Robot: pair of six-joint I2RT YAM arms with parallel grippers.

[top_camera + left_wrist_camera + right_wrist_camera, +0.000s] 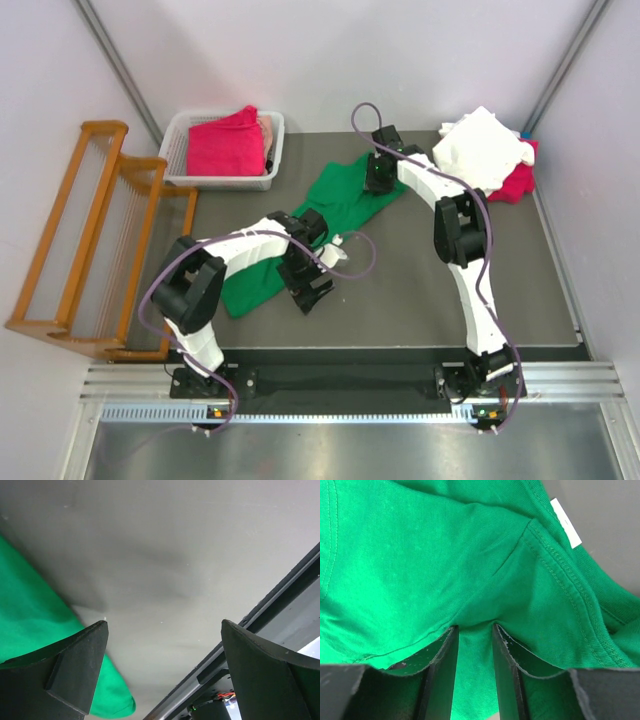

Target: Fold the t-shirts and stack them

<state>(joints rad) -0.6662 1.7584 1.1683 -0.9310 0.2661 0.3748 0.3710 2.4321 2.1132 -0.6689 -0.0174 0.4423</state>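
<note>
Bench (pixel 450 300): the green t-shirt (pixel 345 195) is spread slantwise, from the far middle towards the near-left corner, rumpled and not yet flattened. The white t-shirt (pixel 480 150) is heaped on a crimson t-shirt (pixel 518 185) in the far-right corner. A pink-red t-shirt (pixel 225 145) sits in the basket (pixel 180 130) at the far-left corner.

Step in hand, as judged: the green t-shirt is being stretched flat before any fold.

Right pincer (pixel 474 627): part open over the green cloth at the far end of the shirt, beside the collar seam. The label (pixel 566 522) shows just past that seam. Cloth is seen between the jaws, but they have not closed on it yet.

Left pincer (pixel 164 624): spread wide, nothing held. It hangs over bare bench near the near edge. The shirt's hem lies just beside and under its left finger, not between the jaws.

To do it well:
- The left pincer should be shifted over the hem so that cloth sits between both fingers before it is closed.
- A single layer should be taken at a corner, not a bunch.
- The right pincer should be closed firmly on the cloth before tension is applied along the shirt's length.
- The pull should be kept low, so the collar end is not dragged out of the clamp.
</note>
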